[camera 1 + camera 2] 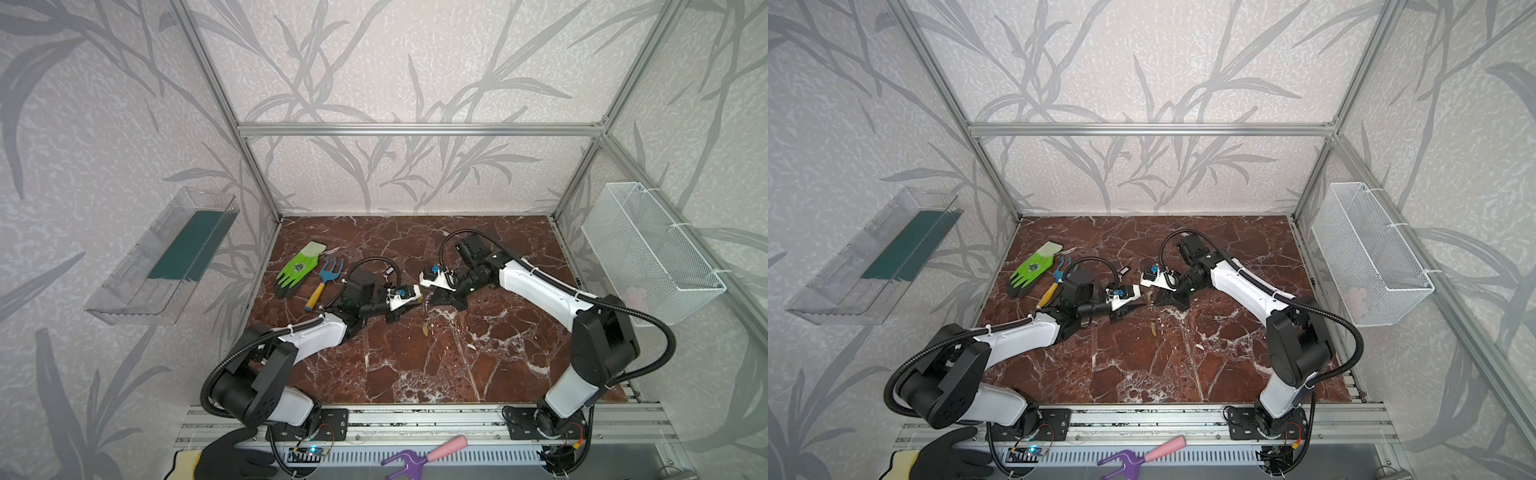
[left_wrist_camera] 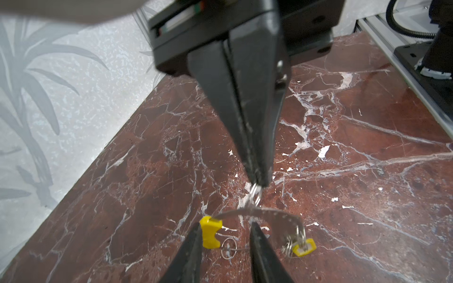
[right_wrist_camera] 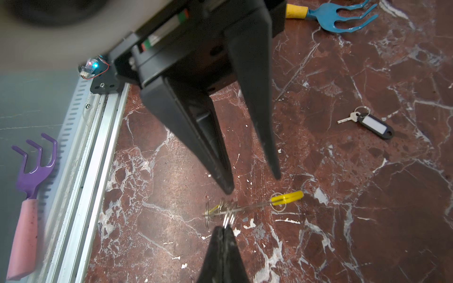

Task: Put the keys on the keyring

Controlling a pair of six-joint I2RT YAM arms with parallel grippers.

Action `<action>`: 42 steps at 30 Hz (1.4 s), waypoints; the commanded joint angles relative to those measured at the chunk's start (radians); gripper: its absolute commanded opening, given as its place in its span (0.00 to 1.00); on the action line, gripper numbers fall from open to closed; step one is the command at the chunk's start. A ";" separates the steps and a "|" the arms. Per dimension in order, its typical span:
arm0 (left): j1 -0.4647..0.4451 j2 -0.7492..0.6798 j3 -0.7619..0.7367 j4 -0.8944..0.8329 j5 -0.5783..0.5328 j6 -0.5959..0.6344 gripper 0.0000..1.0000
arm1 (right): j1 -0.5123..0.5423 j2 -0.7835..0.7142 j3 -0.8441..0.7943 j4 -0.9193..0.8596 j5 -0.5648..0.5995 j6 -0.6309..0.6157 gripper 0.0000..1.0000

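Note:
The keyring [image 2: 269,212], a thin grey loop with a yellow segment [image 2: 210,232], hangs above the marble between both grippers. My right gripper [image 3: 224,226] [image 2: 258,182] is shut on a small split ring [image 2: 255,194] threaded on the loop. A yellow-tagged key [image 2: 304,247] hangs by its rings at the loop's other end. My left gripper [image 2: 226,226] [image 3: 253,185] is open, its tips just under the loop, with one finger near the yellow segment. The black-fob key [image 3: 375,125] [image 1: 389,270] lies on the table behind the left arm. In both top views the grippers [image 1: 424,297] [image 1: 1148,296] meet tip to tip.
A green glove [image 1: 297,268] and a blue hand rake [image 1: 326,276] lie at the back left of the marble table [image 1: 415,374]. A purple rake [image 1: 415,455] and a black glove [image 1: 232,457] sit past the front rail. A wire basket [image 1: 652,249] and a clear tray [image 1: 166,253] hang on the side walls.

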 commanded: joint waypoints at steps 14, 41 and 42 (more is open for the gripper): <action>0.065 -0.146 0.007 -0.085 0.095 -0.125 0.32 | 0.005 -0.167 -0.202 0.552 -0.120 0.207 0.00; 0.190 -0.213 0.089 0.145 0.177 -0.396 0.31 | 0.006 -0.160 -0.212 0.961 -0.243 0.452 0.00; 0.190 -0.206 0.100 0.148 0.195 -0.406 0.31 | 0.007 -0.161 -0.213 0.963 -0.243 0.449 0.00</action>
